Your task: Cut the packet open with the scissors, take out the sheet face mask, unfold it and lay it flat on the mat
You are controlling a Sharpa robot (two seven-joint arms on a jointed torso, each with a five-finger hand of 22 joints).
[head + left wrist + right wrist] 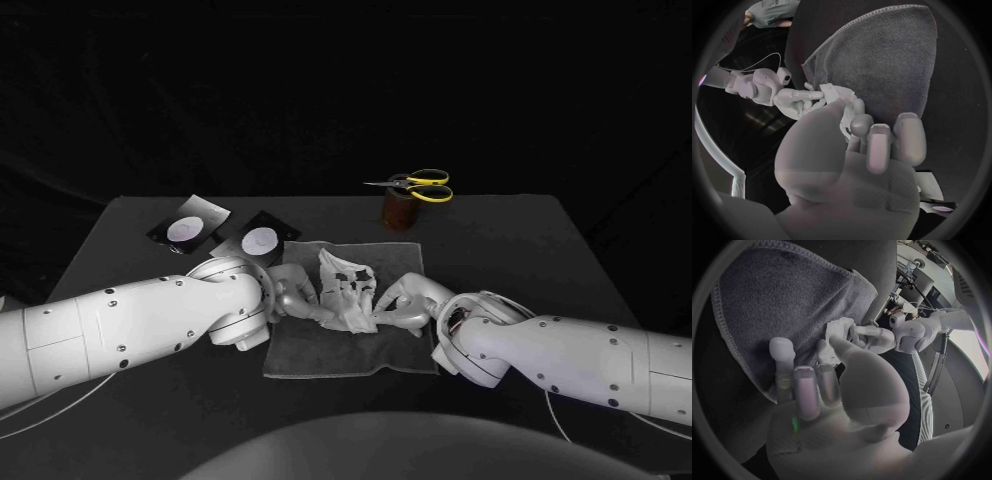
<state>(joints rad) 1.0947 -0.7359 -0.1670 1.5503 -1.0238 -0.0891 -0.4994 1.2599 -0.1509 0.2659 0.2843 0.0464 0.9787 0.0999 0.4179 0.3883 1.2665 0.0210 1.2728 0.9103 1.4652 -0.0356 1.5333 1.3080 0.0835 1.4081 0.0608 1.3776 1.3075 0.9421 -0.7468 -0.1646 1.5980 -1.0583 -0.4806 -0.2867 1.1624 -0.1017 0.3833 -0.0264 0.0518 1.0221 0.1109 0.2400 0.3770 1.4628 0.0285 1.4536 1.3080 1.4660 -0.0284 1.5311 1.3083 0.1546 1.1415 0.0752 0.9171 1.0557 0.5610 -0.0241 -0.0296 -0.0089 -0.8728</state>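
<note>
Nearest to the robot lies the grey mat (346, 355), a soft towel-like cloth spread on the black table (548, 250), with its front part bare. A little further, over the middle of the mat, both hands meet at the sheet face mask (343, 285). The left hand (293, 293) pinches the mask's left edge, and the right hand (404, 300) pinches its right side, so each hand is closed on the mask and not spread wide. Both wrist views show the opposite hand's fingers closing on a white fold. The mask is out of its packet but is not flat: it hangs between the hands, wrinkled and partly folded, with its lower part touching the mat. I judge it to be very light, thin and limp, probably wet and a little sticky, so it will cling to itself and to the fingers, and it could tear at its cut-outs if pulled hard. The best places to hold seem to be the outer edges, at two opposite points, drawing them apart slowly and low over the mat. Behind the mat, to the left, lie the dark packet (261, 239) and a second dark piece (191, 228), each with a pale oval on it; I cannot tell which one was cut. Farthest away, near the back edge, the yellow-handled scissors (414, 184) rest on a brown holder (397, 212), well apart from the hands.
</note>
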